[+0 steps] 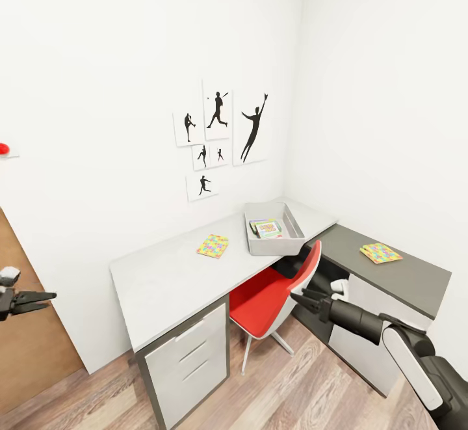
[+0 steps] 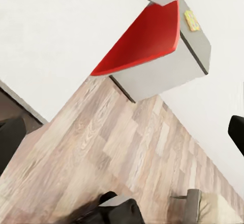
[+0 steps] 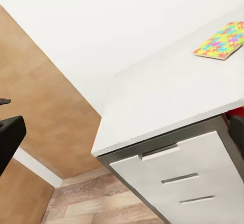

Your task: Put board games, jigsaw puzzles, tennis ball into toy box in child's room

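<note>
right arm (image 1: 416, 352) nearest, low at the right of the head view, reached toward the red chair (image 1: 276, 293); right gripper (image 1: 311, 300) dark, held nothing, jaw gap too small to tell. left gripper (image 1: 31, 300) at the left edge, fingers wide apart, held nothing, hung beside the brown door (image 1: 26, 345).

table (image 1: 175, 274) stood along the white wall, drawer cabinet (image 1: 188, 358) at its near end. one puzzle (image 1: 213, 246) lay flat on the table, just beside the toy box (image 1: 273, 228) but apart from it. toy box sat at the far end of the table near the corner; inside lay game boxes (image 1: 268, 228), flat on the bottom, exact count hard to tell. second puzzle (image 1: 381, 253) lay on the dark desk (image 1: 396, 267) by the right wall, well apart from the toy box.

chair tucked partly under the table, between cabinet and dark desk. athlete pictures (image 1: 221, 134) hung above the table.

right wrist view: puzzle (image 3: 219, 40) on the table top (image 3: 168, 97), drawers (image 3: 178, 178) below. left wrist view: chair (image 2: 145, 38), plank floor (image 2: 117, 153).
</note>
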Available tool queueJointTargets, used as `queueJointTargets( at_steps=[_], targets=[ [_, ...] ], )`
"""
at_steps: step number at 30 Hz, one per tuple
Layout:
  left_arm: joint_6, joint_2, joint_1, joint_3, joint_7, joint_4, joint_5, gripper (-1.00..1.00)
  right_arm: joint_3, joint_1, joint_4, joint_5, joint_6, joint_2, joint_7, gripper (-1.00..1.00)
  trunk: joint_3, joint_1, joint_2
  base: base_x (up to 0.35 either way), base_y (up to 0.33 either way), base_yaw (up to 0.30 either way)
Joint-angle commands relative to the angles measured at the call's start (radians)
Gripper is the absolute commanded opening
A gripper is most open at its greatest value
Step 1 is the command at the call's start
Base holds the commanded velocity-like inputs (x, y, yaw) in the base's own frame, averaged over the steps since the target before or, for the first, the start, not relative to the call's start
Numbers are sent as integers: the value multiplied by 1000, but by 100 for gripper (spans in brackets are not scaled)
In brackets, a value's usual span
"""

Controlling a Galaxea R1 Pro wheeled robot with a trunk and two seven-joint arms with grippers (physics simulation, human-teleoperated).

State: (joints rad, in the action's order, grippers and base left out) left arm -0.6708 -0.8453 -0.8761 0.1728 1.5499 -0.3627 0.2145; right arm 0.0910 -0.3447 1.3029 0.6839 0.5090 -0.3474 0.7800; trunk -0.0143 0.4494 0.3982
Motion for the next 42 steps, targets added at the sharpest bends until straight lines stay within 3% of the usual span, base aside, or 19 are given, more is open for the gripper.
queueJointTargets(
  at_steps=[1, 2, 3, 6, 9, 12, 13, 15, 16, 21, 22, 25, 26, 27, 28, 31, 34, 42],
  targets=[
    [-7, 1, -1, 7, -11, 15, -18, 100, 1, -1, -5, 10, 7, -1, 1, 100, -1, 1, 2, 0, 0, 0],
    [6, 8, -1, 7, -41, 49, -59, 100, 1, -1, -15, 11, 6, -1, 6, 100, -1, 1, 2, 0, 0, 0],
    [16, 14, -1, 7, -58, 67, -77, 100, 1, -1, -20, 10, 6, -1, 9, 100, -1, 1, 2, 0, 0, 0],
    [68, 40, -1, 6, -128, 146, -123, 100, 1, -1, -37, 9, 4, 0, 16, 100, -1, 1, 2, 0, 0, 0],
    [123, 62, -1, 7, -214, 232, -144, 100, 1, 0, -48, 11, 4, 0, 19, 100, -1, 1, 2, 0, 0, 0],
    [182, 87, 3, 7, -322, 311, -152, 100, -1, -1, -52, 12, 4, 0, 20, 100, -1, 1, 2, 0, 0, 0],
    [213, 101, 20, 7, -387, 331, -154, 100, -3, -1, -53, 13, 3, 0, 20, 100, -1, 1, 2, 0, 0, 0],
    [238, 115, 48, 6, -458, 344, -152, 100, -5, -1, -54, 14, 3, -1, 20, 100, -1, 1, 2, 0, 0, 0],
    [256, 131, 81, 2, -532, 352, -148, 100, -6, -1, -55, 15, 3, -1, 20, 100, -1, 1, 2, 0, 0, 0],
    [284, 191, 152, -4, -765, 363, -133, 100, -8, -1, -55, 16, 4, -1, 21, 100, -1, 1, 2, 0, 0, 0],
    [293, 221, 179, -6, -891, 365, -126, 100, -8, -1, -56, 16, 4, -1, 21, 100, -1, 1, 2, 0, 0, 0],
    [320, 258, 215, -9, -1053, 366, -94, 100, -8, -2, -56, 16, 4, -1, 20, 100, -1, 1, 2, 0, 0, 0],
    [341, 277, 229, -11, -1128, 366, -62, 100, -8, -1, -56, 16, 4, -1, 20, 100, -1, 1, 2, 0, 0, 0],
    [352, 286, 235, -11, -1164, 366, -43, 100, -8, -1, -56, 16, 4, -1, 20, 100, -1, 1, 2, 0, 0, 0],
    [373, 301, 246, -12, -1230, 366, -1, 100, -8, -1, -56, 16, 5, -1, 21, 100, -1, 1, 2, 0, 0, 0],
    [407, 330, 264, -13, -1343, 366, 76, 100, -9, -1, -56, 16, 5, -1, 21, 100, -1, 1, 2, 0, 0, 0],
    [440, 358, 281, -13, -1412, 366, 124, 100, -9, -2, -56, 17, 5, -1, 18, 100, -1, 1, 2, 0, 0, 0],
    [539, 430, 324, -13, -1464, 366, 157, 100, -16, -1, -59, 17, 5, -1, 15, 100, -1, 1, 2, 0, 0, 0]
  ],
)
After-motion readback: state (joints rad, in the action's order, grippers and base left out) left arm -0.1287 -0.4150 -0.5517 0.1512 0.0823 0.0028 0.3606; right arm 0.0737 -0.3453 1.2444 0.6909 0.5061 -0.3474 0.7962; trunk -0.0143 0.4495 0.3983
